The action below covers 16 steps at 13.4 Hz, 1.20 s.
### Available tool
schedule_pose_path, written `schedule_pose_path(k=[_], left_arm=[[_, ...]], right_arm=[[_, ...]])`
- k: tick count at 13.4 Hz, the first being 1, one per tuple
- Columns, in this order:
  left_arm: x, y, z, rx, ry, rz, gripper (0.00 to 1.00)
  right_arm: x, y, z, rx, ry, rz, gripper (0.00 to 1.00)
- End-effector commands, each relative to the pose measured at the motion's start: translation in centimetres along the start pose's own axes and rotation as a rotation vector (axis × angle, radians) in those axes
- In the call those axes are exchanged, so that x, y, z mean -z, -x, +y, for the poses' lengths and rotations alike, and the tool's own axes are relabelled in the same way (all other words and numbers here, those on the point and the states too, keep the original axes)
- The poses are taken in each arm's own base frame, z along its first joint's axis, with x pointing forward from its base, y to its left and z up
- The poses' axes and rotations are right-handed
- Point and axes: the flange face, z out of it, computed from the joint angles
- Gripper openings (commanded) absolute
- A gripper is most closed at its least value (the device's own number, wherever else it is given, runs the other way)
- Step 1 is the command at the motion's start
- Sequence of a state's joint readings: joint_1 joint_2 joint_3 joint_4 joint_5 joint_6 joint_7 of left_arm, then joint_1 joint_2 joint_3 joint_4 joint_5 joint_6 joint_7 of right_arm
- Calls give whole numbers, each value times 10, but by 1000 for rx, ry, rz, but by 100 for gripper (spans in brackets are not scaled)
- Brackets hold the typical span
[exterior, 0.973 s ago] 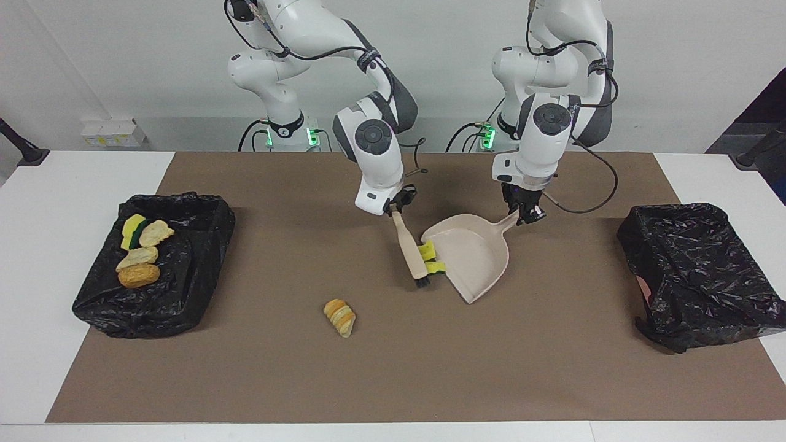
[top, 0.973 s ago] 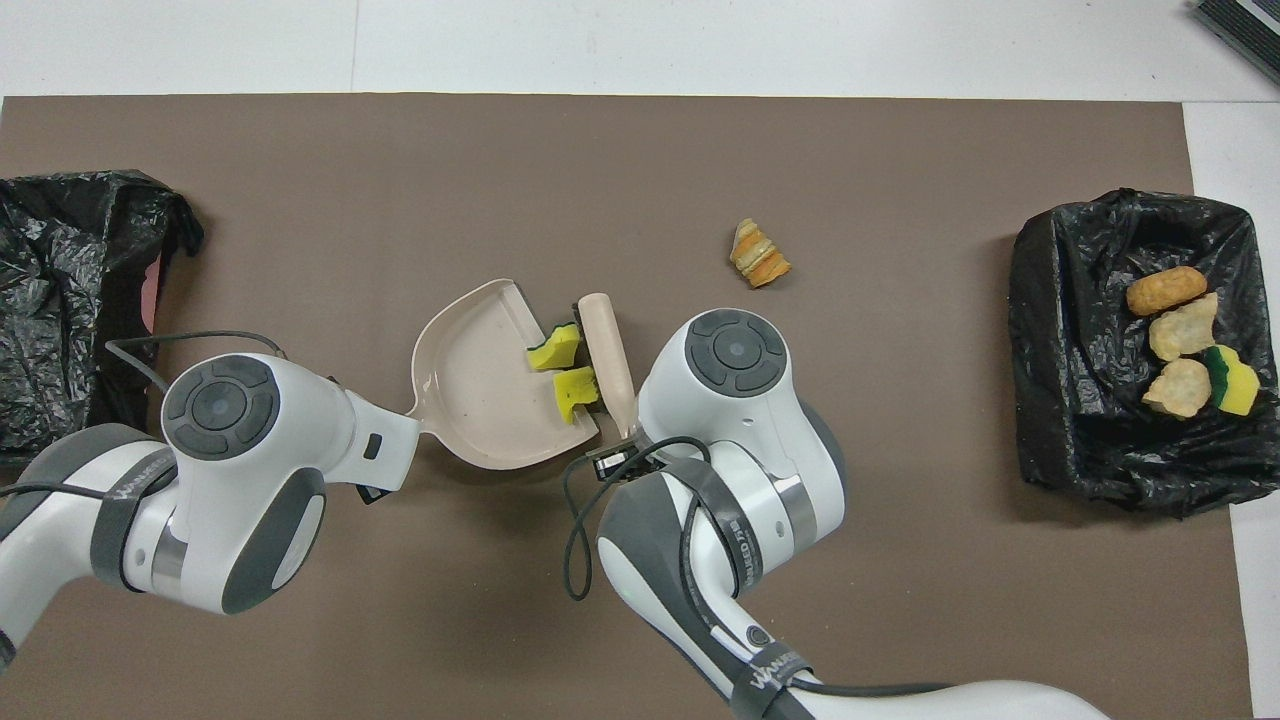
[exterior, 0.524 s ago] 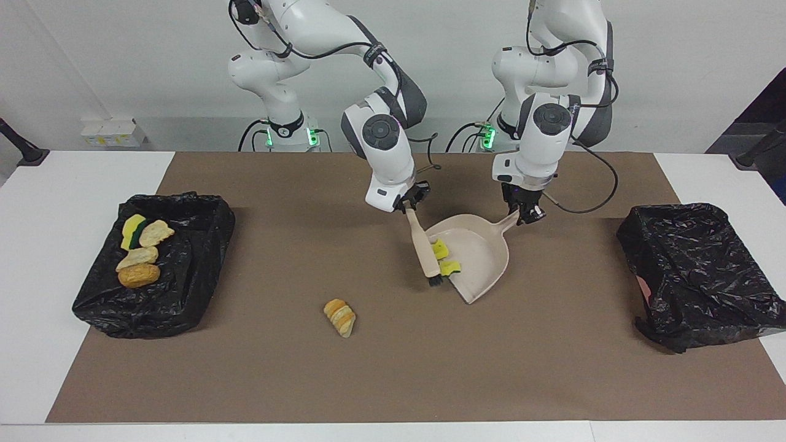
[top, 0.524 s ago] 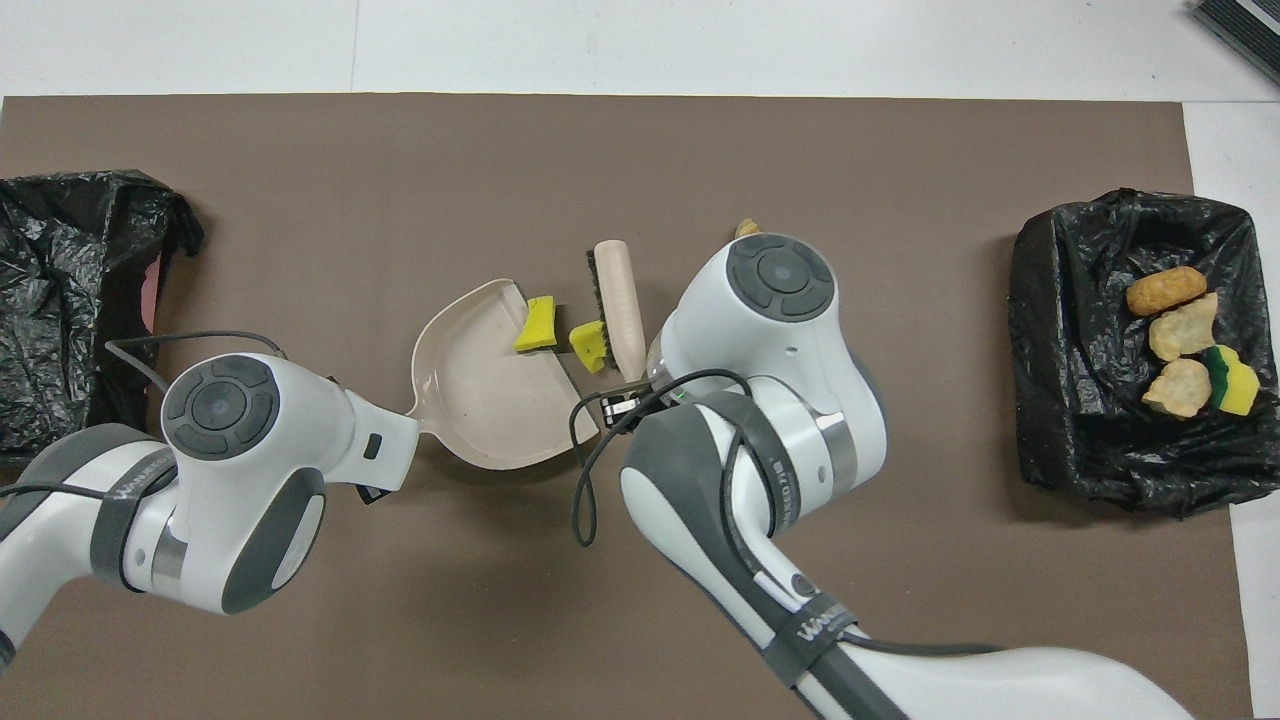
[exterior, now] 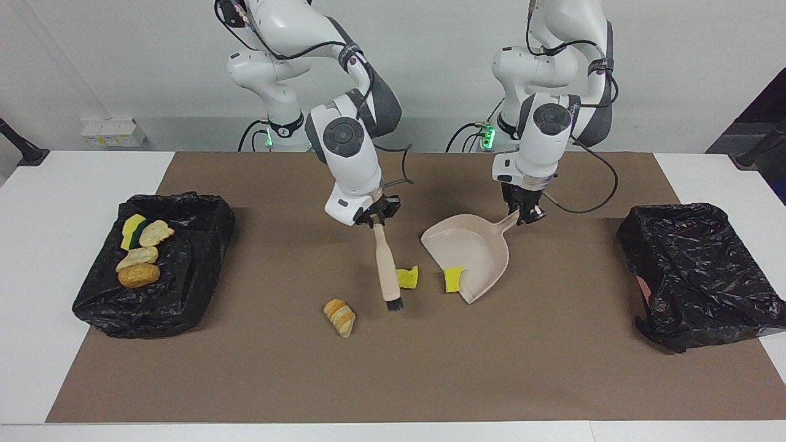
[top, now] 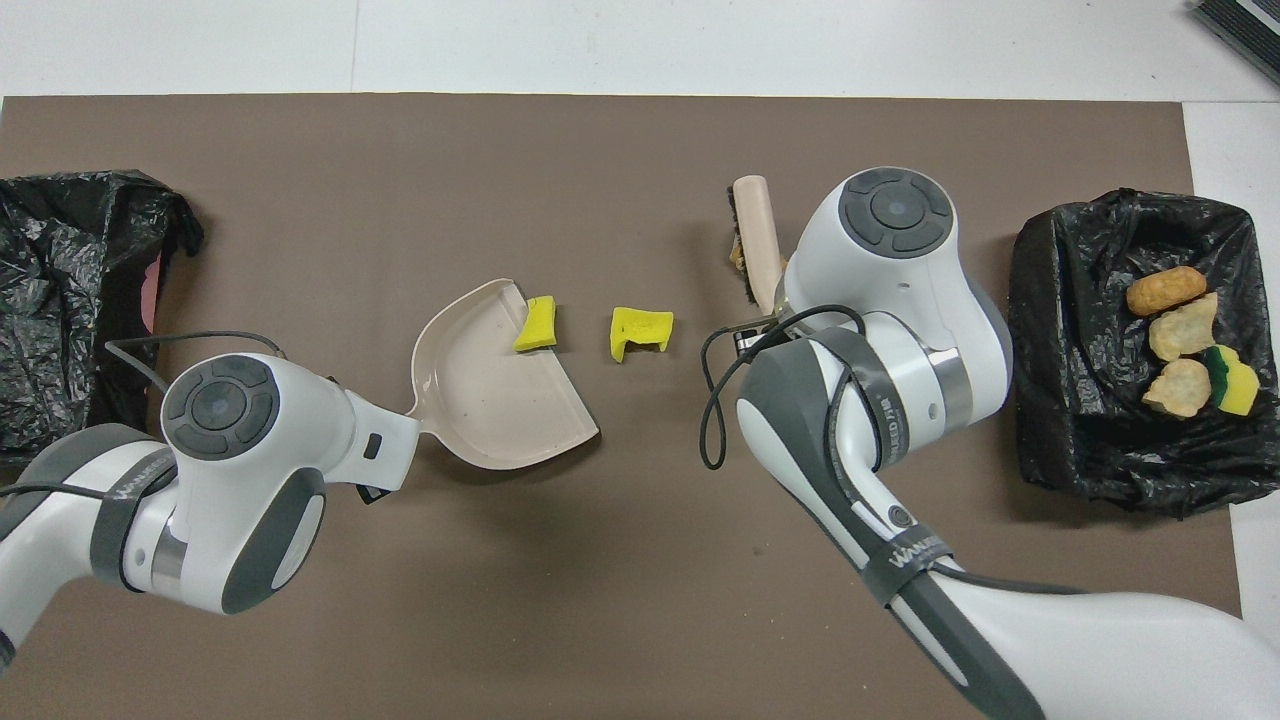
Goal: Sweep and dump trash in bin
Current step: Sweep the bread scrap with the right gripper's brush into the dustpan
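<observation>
The right gripper (exterior: 376, 216), clenched on the handle of the brush (exterior: 387, 270), hangs the bristles over the brown mat (exterior: 393, 380) between the striped croissant (exterior: 340, 317) and the dustpan (exterior: 476, 255). The left gripper (exterior: 527, 212) grasps the dustpan's handle, the pan's mouth turned toward the brush. One sponge wedge (exterior: 454, 279) lies at the dustpan's lip; a second wedge (exterior: 408, 277) sits on the mat just beside the brush, short of the dustpan. Bread chunks, a bun and another sponge lie in the filled black-lined bin (exterior: 156, 264), well apart from the dustpan at the right arm's end; the other bin (exterior: 700, 273) stands at the left arm's end. Done well, the sweep would likely set the bristles down on the croissant's outer edge and draw it and the wedges straight into the pan, lip kept flat. Bare mat surrounds the dustpan, leaving ample room.
</observation>
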State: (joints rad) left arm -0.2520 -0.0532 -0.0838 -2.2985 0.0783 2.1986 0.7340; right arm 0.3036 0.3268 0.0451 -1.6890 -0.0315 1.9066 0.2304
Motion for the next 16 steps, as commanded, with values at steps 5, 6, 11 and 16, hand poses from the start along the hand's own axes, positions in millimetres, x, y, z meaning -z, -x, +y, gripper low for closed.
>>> schedule_pose_path(k=[5, 6, 11, 16], left_arm=[[-3, 5, 6, 15, 3, 7, 0], [-3, 6, 8, 13, 4, 6, 0], [-13, 1, 10, 61, 15, -4, 0], [-9, -14, 21, 31, 2, 9, 0]], right_arm=[[-50, -20, 32, 52, 133, -34, 0], [-61, -20, 22, 83, 132, -52, 0], [-75, -14, -52, 157, 30, -79, 0], [-65, 22, -147, 216, -85, -87, 0]])
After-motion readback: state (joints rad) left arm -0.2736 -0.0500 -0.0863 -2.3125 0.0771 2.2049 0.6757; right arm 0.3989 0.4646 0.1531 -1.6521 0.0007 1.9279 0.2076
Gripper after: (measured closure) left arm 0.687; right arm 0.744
